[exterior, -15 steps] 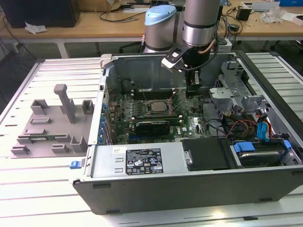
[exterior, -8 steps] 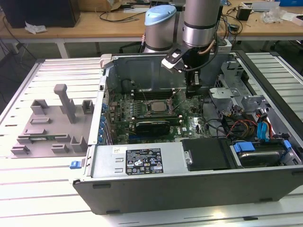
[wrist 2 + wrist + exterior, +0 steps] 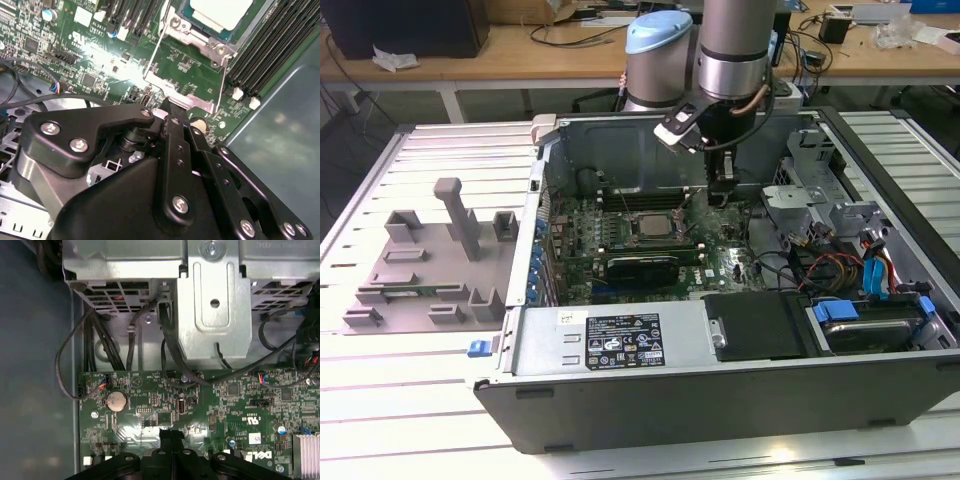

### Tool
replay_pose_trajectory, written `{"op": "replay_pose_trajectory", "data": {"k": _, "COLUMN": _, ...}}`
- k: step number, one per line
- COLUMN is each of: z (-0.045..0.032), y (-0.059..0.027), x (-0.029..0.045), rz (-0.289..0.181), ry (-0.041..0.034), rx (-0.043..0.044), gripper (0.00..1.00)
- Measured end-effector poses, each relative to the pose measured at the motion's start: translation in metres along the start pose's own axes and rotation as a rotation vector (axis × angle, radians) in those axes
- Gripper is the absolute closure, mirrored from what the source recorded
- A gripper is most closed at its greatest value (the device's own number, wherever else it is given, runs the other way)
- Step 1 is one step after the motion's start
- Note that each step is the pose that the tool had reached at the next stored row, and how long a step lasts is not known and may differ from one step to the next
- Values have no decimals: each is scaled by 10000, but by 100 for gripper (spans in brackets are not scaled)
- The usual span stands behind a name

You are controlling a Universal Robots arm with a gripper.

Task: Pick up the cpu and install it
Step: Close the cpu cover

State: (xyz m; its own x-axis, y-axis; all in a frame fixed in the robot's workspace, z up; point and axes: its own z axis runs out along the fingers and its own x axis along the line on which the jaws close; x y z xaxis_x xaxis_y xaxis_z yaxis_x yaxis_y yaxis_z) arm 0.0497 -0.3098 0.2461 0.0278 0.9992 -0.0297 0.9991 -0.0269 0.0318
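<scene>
An open metal computer case (image 3: 745,375) lies on the ribbed aluminium bench (image 3: 380,400). It holds a green motherboard (image 3: 620,235), bundled cables and a grey steel drive cage (image 3: 212,300). A printed black-and-white label (image 3: 623,343) is stuck to the sheet-metal box at 6 o'clock of the board; its small print cannot be made out.

The cpu (image 3: 650,224), square with a shiny silver top, sits in its socket near the board's middle. In the second wrist view the cpu (image 3: 220,12) lies just beside a bright steel socket frame (image 3: 192,47) and black memory slots (image 3: 270,50).

The black tool (image 3: 720,190) hangs over the board at 2 o'clock of the cpu. In both wrist views the tool (image 3: 175,107) (image 3: 170,432) has its tips pressed together with nothing between them.

Grey plastic fixture blocks (image 3: 430,260) stand at 9 o'clock of the case. A round silver coin cell (image 3: 116,401) sits on the board.
</scene>
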Motion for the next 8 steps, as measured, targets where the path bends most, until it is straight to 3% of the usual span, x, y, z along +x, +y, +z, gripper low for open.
{"op": "replay_pose_trajectory", "data": {"k": 3, "z": -2, "y": -56, "x": 2, "rz": -2, "ry": 0, "rx": -4, "gripper": 89}}
{"op": "replay_pose_trajectory", "data": {"k": 8, "z": -8, "y": -233, "x": 7, "rz": 0, "ry": 4, "rx": -46, "gripper": 89}}
